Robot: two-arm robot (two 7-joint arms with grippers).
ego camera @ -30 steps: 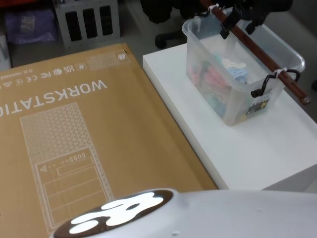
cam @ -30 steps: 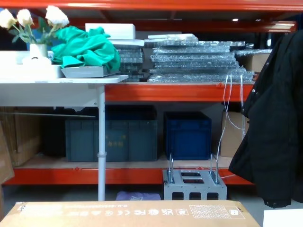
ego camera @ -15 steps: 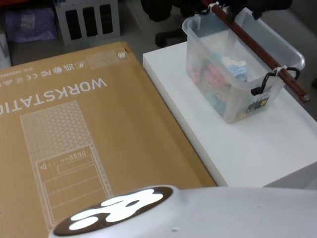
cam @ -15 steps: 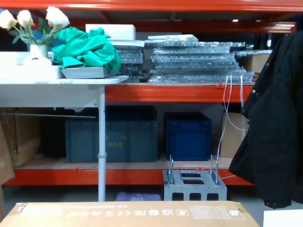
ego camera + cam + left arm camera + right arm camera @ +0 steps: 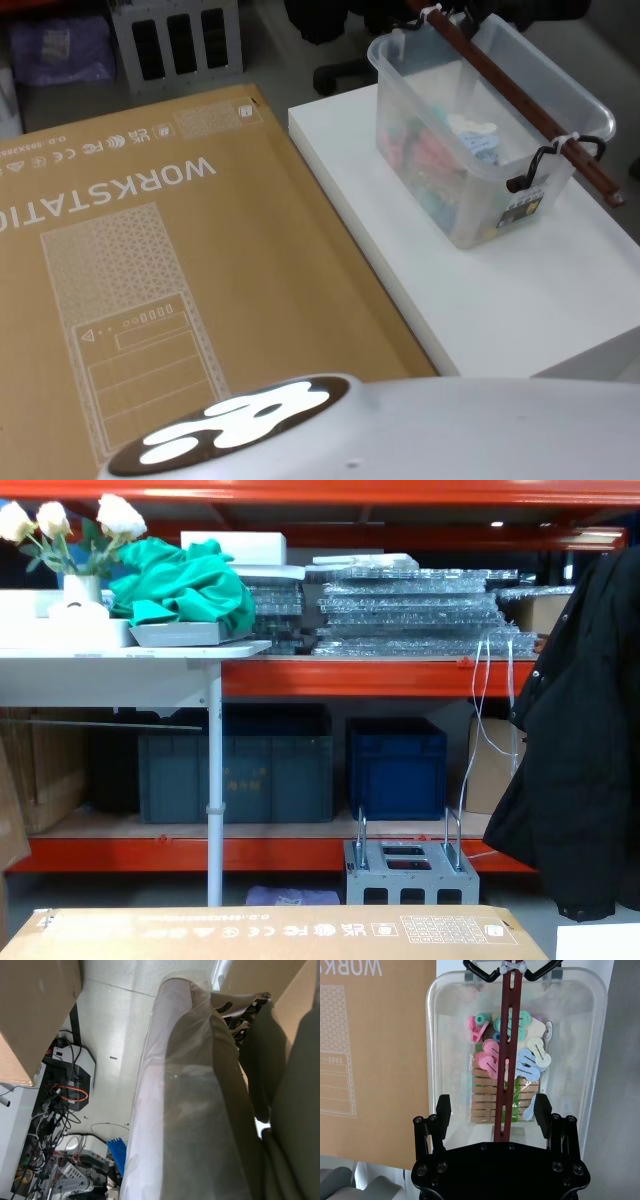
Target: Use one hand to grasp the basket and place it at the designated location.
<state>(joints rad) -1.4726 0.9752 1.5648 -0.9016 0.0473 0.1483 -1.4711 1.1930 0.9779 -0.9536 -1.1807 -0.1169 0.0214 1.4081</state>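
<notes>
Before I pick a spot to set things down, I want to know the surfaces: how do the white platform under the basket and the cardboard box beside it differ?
The white platform is plain and unprinted; the cardboard box is brown with "WORKSTATION" lettering and a diagram. The platform carries the basket; the box top carries nothing. The platform lies on the robot's right, the box on its left. Both offer flat tops, side by side.

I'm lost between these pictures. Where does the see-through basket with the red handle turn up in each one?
Head view: the basket sits upper right on the white table.
Right wrist view: the basket lies just beyond the right gripper, whose jaws are open on either side of the handle.
Shared landmark: the brown cardboard box, beside the basket in both views.
</notes>
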